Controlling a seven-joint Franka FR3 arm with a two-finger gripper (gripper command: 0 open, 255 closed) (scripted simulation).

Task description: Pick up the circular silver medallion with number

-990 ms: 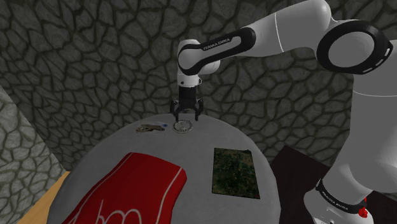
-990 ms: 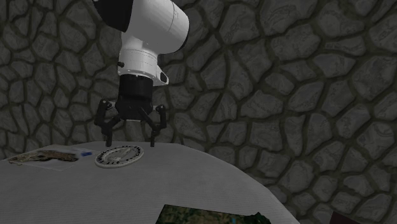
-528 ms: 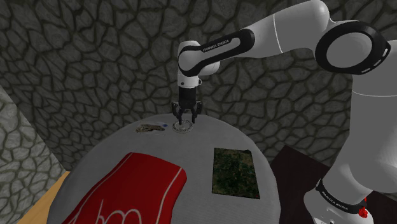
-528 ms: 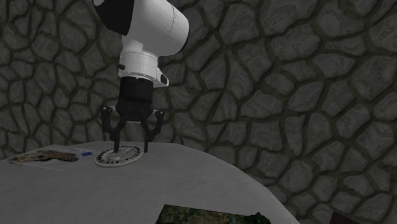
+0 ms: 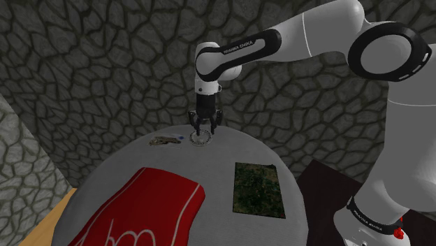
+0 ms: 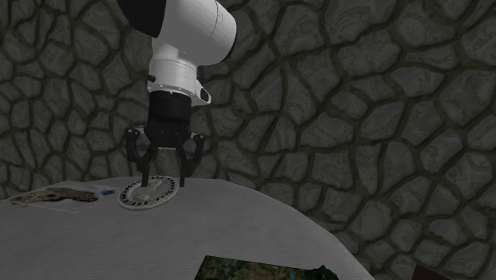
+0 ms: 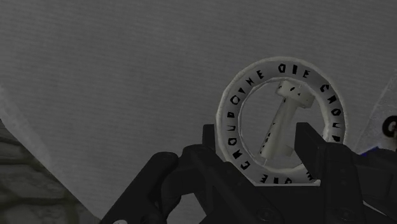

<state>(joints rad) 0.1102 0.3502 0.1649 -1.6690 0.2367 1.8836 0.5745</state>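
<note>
Plainly, the medallion (image 7: 236, 105) is a flat pale ring rather than a solid disc. It has a matte, off-white band with black capital letters running all the way round, and a stubby pale bar crosses its open middle. At the top of the band we read "DIE" and beside it what looks like "CROU" – the rest we cannot make out with any certainty.

It lies on the far, curved end of the table (image 5: 209, 168), whose top is a smooth grey surface with a fine ribbed grain in the wrist view. The black gripper (image 6: 162, 176) hangs upright directly over the ring, its tips down at the band. Whether it is clamped on the medallion or merely set around it, we cannot tell.

Just beside the ring, toward the shoulder view's left, lies a small flat mottled-brown item (image 5: 165, 140). Nearer the camera a glossy red cloth (image 5: 150, 206) with thin white line markings drapes over the table's edge, and a dark green rectangular mat (image 5: 258, 187) lies flat. On the arm's white forearm we read "FRANKA EMIKA" (image 5: 241, 47). Behind everything stands a wall (image 5: 84, 63) of irregular grey stones.
</note>
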